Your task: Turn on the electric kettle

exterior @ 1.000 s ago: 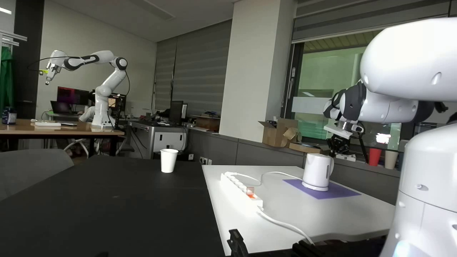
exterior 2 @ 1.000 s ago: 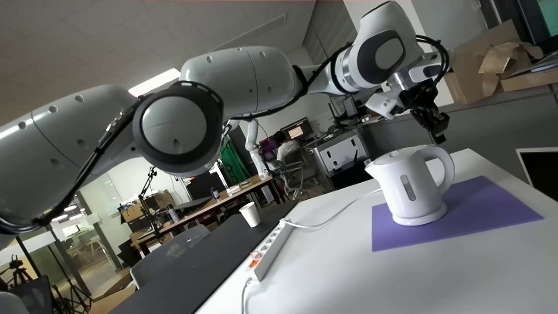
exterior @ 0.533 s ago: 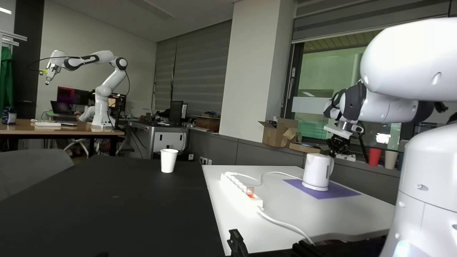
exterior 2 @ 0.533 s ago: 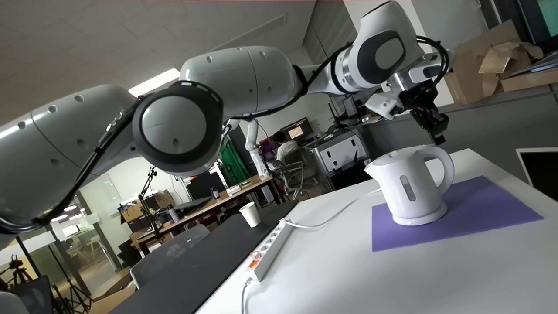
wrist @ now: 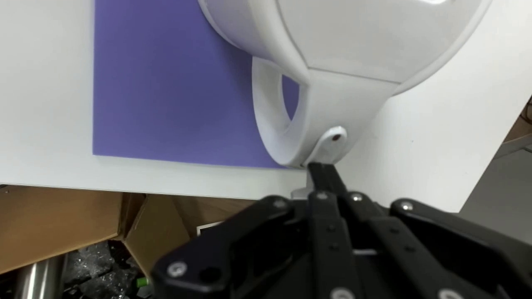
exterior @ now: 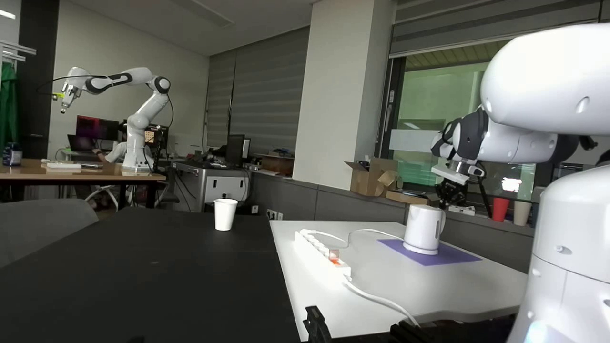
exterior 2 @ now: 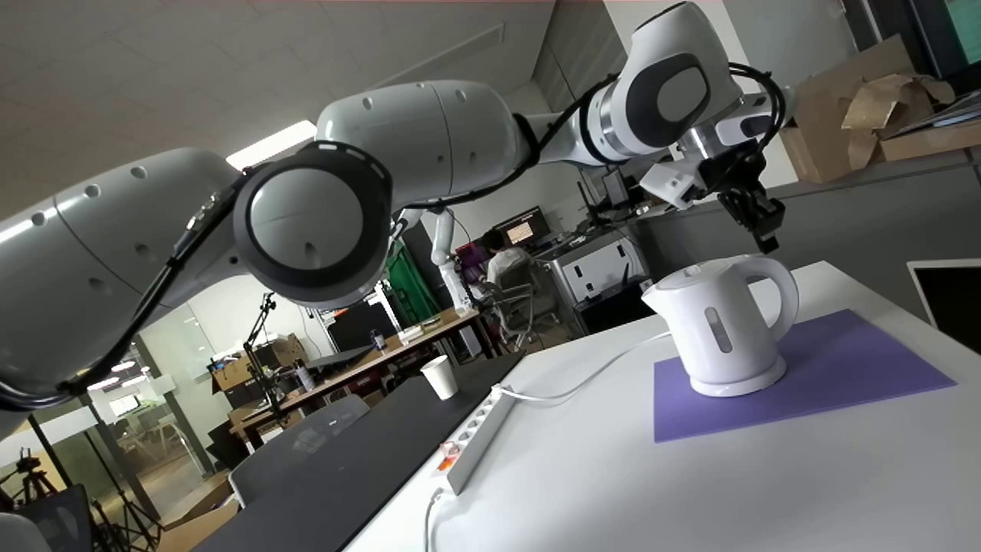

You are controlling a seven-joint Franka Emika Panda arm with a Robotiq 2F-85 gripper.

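Okay, got white electric kettle (wrist: 353,37) upright on purple mat (wrist: 166,104), top of the wrist view, right of center. See fingers (wrist: 324,180) clenched on nothing, likely to make one narrow poker for the lever switch (wrist: 330,143) on the handle (wrist: 341,97), mid-frame. Can't tell contact. Probably set handle toward fingers to expose that switch; apparently corded to power strip (exterior 2: 477,438), lower center of an exterior view, for mains.

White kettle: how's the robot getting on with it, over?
Gripper shut, holding nothing, by the lever on the handle; touch unclear. Kettle upright on the purple mat. Nothing visible in the way.
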